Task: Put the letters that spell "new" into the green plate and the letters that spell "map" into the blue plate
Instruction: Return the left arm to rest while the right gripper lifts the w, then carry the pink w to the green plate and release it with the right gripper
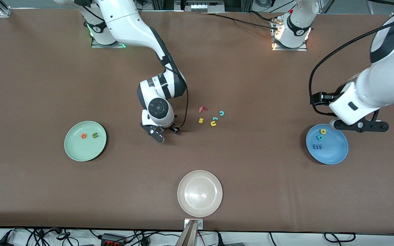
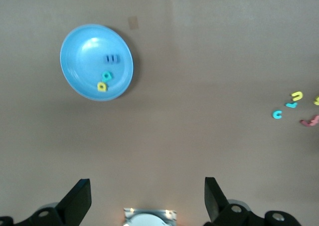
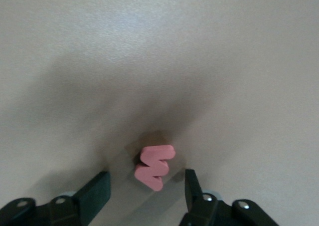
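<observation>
1. Brown bench (image 1: 251,85); loose letters lie mid-bench.
2. Right claw (image 1: 164,134) low, between the green plate (image 1: 72,150) and those letters; the pink "w" (image 3: 153,166) sits between its fingers (image 3: 94,196), gaps showing either side; grip cannot be told.
3. Green plate holds orange "e" (image 1: 83,136) and green "n" (image 1: 95,135).
4. Left claw (image 2: 144,196) spread wide, empty, above the blue plate (image 1: 337,153), which holds "m" (image 1: 318,147), "a" (image 1: 320,137), "p" (image 1: 323,131).

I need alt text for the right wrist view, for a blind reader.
A pink foam letter "w" lies on the brown table between the open fingers of the right gripper. Nothing else shows in this view.
</observation>
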You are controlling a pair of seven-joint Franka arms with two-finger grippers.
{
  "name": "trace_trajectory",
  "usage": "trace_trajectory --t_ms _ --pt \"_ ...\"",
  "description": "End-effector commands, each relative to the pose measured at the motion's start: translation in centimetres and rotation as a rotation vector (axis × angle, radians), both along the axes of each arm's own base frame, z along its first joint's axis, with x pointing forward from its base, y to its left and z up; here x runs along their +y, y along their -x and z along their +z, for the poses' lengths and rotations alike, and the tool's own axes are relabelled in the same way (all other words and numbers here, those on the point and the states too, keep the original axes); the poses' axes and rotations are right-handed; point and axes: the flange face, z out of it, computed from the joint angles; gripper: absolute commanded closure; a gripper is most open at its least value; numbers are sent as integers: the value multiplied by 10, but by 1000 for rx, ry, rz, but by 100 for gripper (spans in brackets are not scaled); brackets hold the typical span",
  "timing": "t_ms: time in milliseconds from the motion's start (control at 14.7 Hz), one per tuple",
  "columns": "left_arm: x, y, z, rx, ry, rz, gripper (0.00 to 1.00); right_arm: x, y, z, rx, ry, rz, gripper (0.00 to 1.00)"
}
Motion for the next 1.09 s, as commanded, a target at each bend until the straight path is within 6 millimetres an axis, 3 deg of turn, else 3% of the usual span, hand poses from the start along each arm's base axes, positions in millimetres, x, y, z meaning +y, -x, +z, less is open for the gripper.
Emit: trace_trajectory --t_ms 0,204,409,613,817,1022 --pt "20 16 15 -25 31 116 0 -7 4 -2 32 -2 1 29" --pt "46 38 15 -100 111 223 0 -9 3 -3 31 1 2 30" --pt "54 68 19 -219 103 240 0 -13 0 -2 25 3 -1 40" --pt "62 80 5 -276 118 60 0 -17 -3 -2 23 4 -7 55" --pt "71 84 -13 -257 70 36 0 -17 -4 0 20 1 -7 82" --pt "70 84 -20 -239 26 27 0 -18 -7 3 19 -1 0 97"
